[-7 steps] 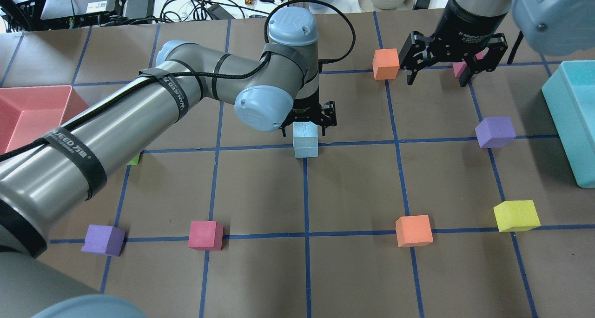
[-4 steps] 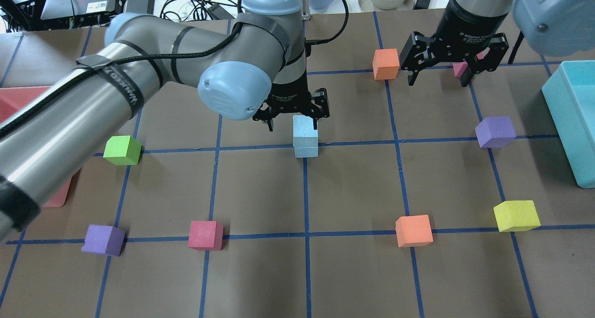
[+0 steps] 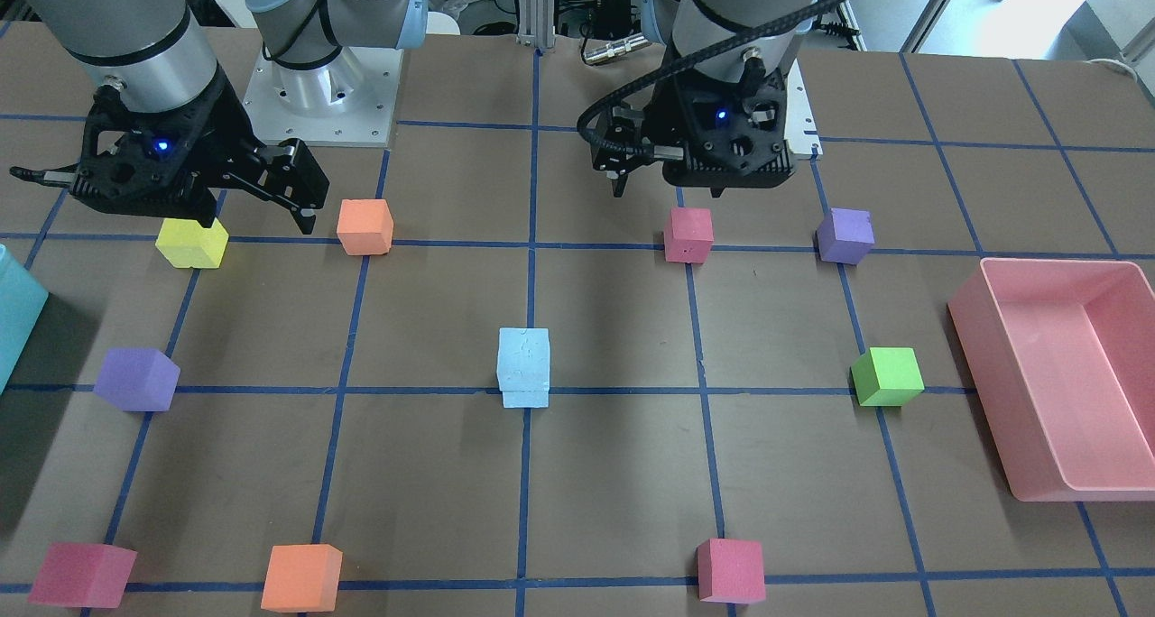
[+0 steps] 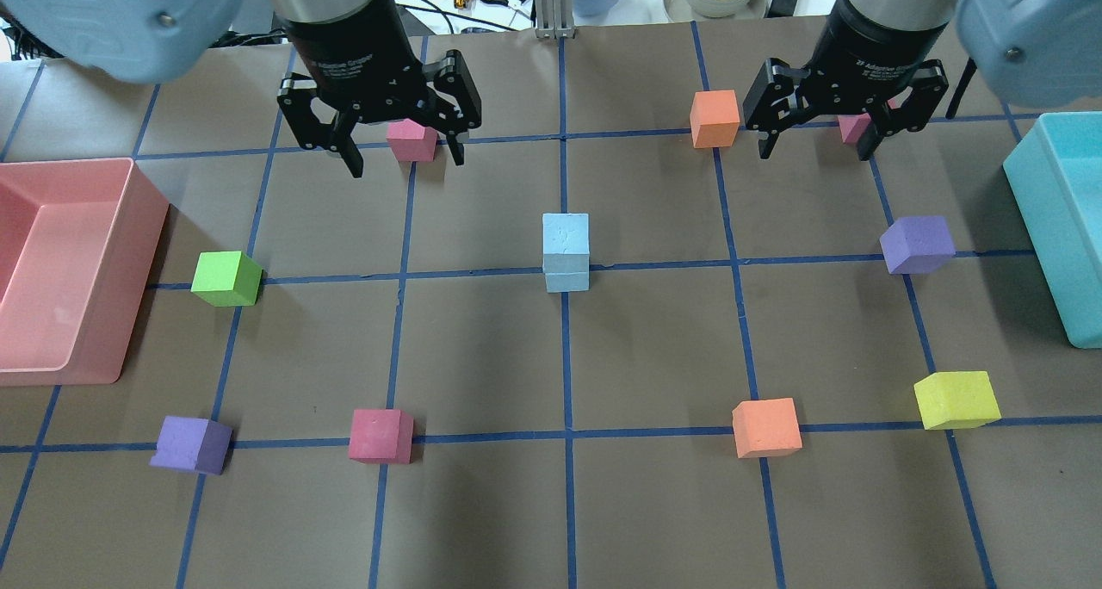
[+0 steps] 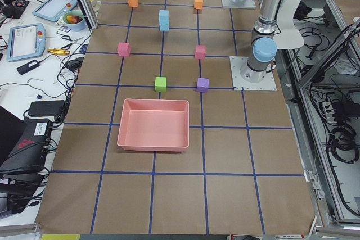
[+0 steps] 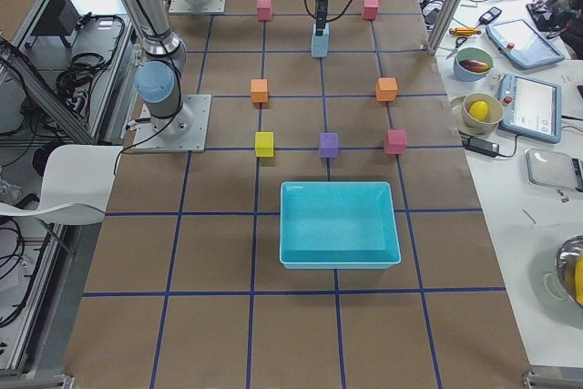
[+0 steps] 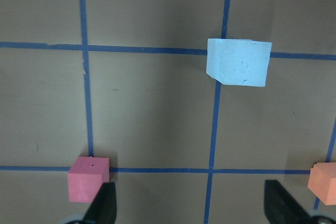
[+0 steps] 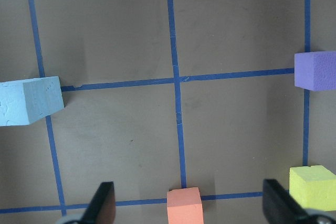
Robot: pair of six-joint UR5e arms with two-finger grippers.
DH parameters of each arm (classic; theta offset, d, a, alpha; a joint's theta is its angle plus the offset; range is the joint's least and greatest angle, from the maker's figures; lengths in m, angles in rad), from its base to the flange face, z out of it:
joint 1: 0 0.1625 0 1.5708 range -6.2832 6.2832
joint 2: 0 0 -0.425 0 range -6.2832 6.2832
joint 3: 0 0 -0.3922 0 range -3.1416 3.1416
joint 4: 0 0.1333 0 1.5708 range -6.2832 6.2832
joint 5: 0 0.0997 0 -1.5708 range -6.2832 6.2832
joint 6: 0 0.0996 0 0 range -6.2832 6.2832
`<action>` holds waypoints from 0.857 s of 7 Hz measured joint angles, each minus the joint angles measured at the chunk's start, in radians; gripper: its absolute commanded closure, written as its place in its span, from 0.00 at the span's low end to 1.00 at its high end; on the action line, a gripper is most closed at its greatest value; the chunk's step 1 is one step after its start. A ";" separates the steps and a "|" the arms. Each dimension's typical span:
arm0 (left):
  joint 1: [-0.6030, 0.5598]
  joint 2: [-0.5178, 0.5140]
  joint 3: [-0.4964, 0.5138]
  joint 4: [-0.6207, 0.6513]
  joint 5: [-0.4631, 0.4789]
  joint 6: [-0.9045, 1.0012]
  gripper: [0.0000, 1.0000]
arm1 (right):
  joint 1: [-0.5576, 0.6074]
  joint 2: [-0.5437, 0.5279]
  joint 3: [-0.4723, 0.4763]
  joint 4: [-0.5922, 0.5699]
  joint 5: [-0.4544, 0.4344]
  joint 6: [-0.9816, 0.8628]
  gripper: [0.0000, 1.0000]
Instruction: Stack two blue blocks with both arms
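Two pale blue blocks stand stacked at the table's middle, the upper block point(image 4: 566, 234) squarely on the lower block point(image 4: 566, 280). The stack also shows in the front view point(image 3: 523, 357) and in the left wrist view point(image 7: 239, 62). My left gripper point(image 4: 405, 165) is open and empty, raised at the far left over a pink cube point(image 4: 411, 139), well away from the stack. My right gripper point(image 4: 814, 152) is open and empty, raised at the far right. The right wrist view shows the stack point(image 8: 29, 101) at its left edge.
A pink bin point(image 4: 129, 227) stands at the left edge, a teal bin point(image 4: 1046, 219) at the right. Loose cubes lie around: green point(image 4: 225, 278), purple point(image 4: 191, 444), pink point(image 4: 380, 435), orange point(image 4: 766, 427), yellow point(image 4: 956, 399), purple point(image 4: 917, 244), pink, orange point(image 4: 715, 118), pink.
My left gripper has lifted off the upper blue block and drawn back to the far left. The stack stays standing. The right arm has not moved.
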 measured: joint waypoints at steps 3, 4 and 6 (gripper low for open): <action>0.051 0.058 -0.091 0.131 0.036 0.069 0.00 | 0.000 0.002 0.001 0.001 -0.002 0.001 0.00; 0.059 0.069 -0.116 0.156 0.043 0.096 0.00 | 0.000 0.002 0.001 0.001 -0.004 0.001 0.00; 0.071 0.078 -0.130 0.171 0.045 0.134 0.00 | 0.000 0.003 0.002 0.002 -0.006 0.001 0.00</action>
